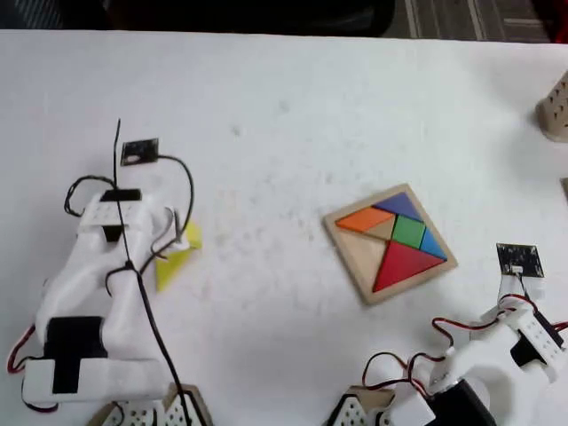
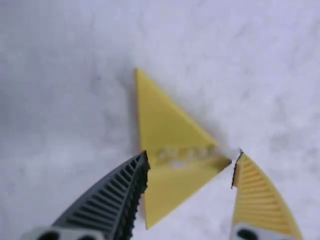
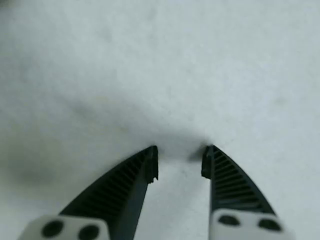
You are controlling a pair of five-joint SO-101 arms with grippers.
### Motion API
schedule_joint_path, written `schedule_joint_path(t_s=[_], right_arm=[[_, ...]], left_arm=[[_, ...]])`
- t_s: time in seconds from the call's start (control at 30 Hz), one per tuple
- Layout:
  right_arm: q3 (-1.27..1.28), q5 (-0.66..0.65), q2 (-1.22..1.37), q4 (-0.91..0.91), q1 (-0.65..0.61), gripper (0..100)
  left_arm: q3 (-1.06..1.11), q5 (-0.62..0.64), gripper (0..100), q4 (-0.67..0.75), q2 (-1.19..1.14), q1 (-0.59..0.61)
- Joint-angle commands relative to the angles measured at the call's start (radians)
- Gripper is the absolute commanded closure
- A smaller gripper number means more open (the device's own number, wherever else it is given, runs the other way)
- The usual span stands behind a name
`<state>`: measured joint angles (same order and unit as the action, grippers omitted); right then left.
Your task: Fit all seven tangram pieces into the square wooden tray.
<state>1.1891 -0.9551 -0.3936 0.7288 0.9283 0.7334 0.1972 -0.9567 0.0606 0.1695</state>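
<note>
Yellow triangle [image 1: 170, 268] lies on the white table [image 1: 284, 106], far over on the left side and well apart from the square wooden tray [image 1: 330, 224]. The left gripper [image 2: 189, 162] has its jaws closed on this triangle. The black finger [image 2: 131, 185] touches one edge, and the yellow finger [image 2: 252, 187] touches the corner on the other side. From above, the left arm [image 1: 98, 266] covers part of the triangle, and black cables [image 1: 146, 311] hang across the arm.

The tray sits turned like a diamond, right of the middle of the table. Inside it I see an orange piece [image 1: 364, 219], a dark blue piece [image 1: 399, 205], a green square [image 1: 408, 232], a light blue piece [image 1: 432, 245] and a big red triangle [image 1: 404, 264], all packed close together. One corner of the tray shows bare wood [image 1: 359, 256].

The right gripper [image 3: 180, 162] hangs over plain table with its two black jaws apart and nothing between them. The right arm [image 1: 524, 333] is near the front right corner, just beside the tray, with red and black wires [image 1: 444, 328] looped around it. A small black board [image 1: 519, 259] sticks up behind that arm, to the right of the tray. Another small black board [image 1: 139, 152] stands behind the left arm. A pale wooden thing [image 1: 556, 111] sits at the far right edge of the table
</note>
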Motion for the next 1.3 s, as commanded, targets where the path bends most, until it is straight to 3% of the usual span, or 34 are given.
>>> schedule_joint_path(t_s=[0.0,0.33,0.8,0.93,1.07,1.27], right_arm=[[0.011,-0.008,0.005,0.002,-0.001,83.9],[0.011,-0.008,0.005,0.004,0.002,83.9],[0.011,-0.008,0.005,0.004,0.001,83.9],[0.011,-0.008,0.005,0.004,-0.002,83.9],[0.011,-0.008,0.005,0.004,-0.002,83.9],[0.011,-0.008,0.005,0.004,-0.005,83.9]], left_arm=[[-0.081,-0.011,70,-0.035,-0.071,0.008],[-0.25,-0.071,70,-0.164,-0.254,0.008],[-0.249,-0.074,71,-0.163,-0.26,-0.01],[-0.244,-0.078,82,-0.169,-0.26,-0.044],[-0.252,-0.193,98,-0.169,-0.26,-0.058],[-0.25,-0.192,97,-0.169,-0.26,-0.064]])
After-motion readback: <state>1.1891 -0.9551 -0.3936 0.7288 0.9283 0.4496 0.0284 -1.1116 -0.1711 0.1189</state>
